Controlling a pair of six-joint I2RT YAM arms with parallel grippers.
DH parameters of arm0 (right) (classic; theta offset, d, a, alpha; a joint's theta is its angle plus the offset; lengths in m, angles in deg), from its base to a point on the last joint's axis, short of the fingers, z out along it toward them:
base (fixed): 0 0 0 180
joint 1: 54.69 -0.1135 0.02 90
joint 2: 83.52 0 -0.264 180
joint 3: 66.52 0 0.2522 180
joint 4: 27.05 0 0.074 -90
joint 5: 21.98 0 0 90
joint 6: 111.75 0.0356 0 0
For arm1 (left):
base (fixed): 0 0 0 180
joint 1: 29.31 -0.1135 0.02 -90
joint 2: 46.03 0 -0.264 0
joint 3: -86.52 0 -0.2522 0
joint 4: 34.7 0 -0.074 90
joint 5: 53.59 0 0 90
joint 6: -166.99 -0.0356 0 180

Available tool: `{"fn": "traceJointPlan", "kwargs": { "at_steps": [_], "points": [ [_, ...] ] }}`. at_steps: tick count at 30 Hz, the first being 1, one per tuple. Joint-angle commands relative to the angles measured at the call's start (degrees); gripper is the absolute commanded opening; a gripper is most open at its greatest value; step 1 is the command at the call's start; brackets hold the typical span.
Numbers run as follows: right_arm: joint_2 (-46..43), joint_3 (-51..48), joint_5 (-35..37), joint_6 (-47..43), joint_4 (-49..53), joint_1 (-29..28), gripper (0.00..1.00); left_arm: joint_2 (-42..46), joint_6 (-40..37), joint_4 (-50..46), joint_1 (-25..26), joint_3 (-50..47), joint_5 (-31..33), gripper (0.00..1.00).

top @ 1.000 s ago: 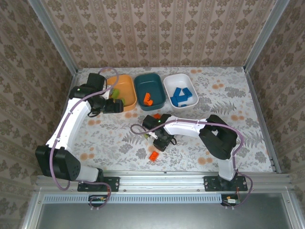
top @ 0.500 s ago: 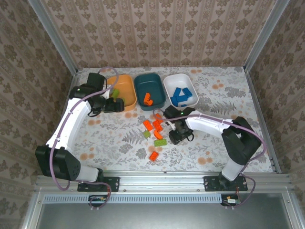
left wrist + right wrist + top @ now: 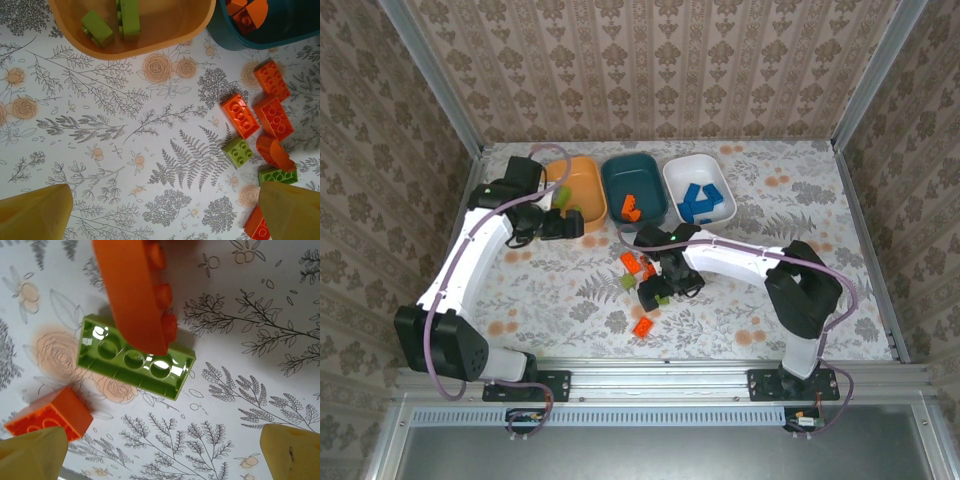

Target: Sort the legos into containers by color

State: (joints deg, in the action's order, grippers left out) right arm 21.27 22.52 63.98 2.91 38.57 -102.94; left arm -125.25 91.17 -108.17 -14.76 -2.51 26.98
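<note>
Lime green studded plastic brick [image 3: 125, 362]: glossy, w/ bright highlights. Orange oblong plastic bowl [image 3: 170, 40]: smooth, soft sheen. Floral-print table cover [image 3: 100, 150]: matt, flat. Grey metal rail [image 3: 660, 372]: brushed.

Soft, bright, even light falls from above. In the right wrist view the lime brick [image 3: 135, 362] is sharp, with small white glare spots on its glossy face and a faint grey shadow along its upper edge. The orange brick [image 3: 132, 290] overlapping its top looks slightly soft. Below it, the 2 yellow fingertips [image 3: 30, 455] of the right gripper [image 3: 160, 457] are blurred. In the left wrist view the print around the lime brick [image 3: 278, 175] is crisp, while the left gripper [image 3: 160, 212] blurs. The top view shows only faint, short shadows near that brick
</note>
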Motion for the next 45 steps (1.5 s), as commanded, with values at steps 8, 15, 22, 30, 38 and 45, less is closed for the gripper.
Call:
{"fn": "traceJointPlan", "kwargs": {
  "at_steps": [8, 15, 22, 30, 38, 45],
  "points": [
    [8.81, 9.30, 4.41, 11.33, 4.49, -2.41, 0.99, 3.23, -0.14, -3.87, 0.47, -0.14, 0.41, 1.00],
    [14.59, 14.85, 6.57, 12.70, 7.61, -4.11, 0.95, 2.98, -0.69, -4.14, 1.85, -0.17, 1.26, 1.00],
    [14.90, 13.01, 8.83, 14.05, 9.23, -3.83, 0.85, 2.54, -0.86, -3.41, 1.84, -0.04, 1.47, 1.00],
    [12.06, 9.33, 9.58, 14.71, 7.91, -2.09, 0.69, 1.20, -0.75, -2.79, 1.97, 0.90, 1.34, 1.00],
    [7.61, 6.20, 9.83, 14.46, 6.44, 0.18, 0.61, -0.23, -0.81, -2.87, 1.88, 2.60, 1.68, 1.00],
    [-3.25, 6.77, 1.36, 12.50, 4.46, 6.47, 0.60, -0.51, 1.62, -3.08, -0.69, 5.15, -0.04, 1.00]
  ]
}}
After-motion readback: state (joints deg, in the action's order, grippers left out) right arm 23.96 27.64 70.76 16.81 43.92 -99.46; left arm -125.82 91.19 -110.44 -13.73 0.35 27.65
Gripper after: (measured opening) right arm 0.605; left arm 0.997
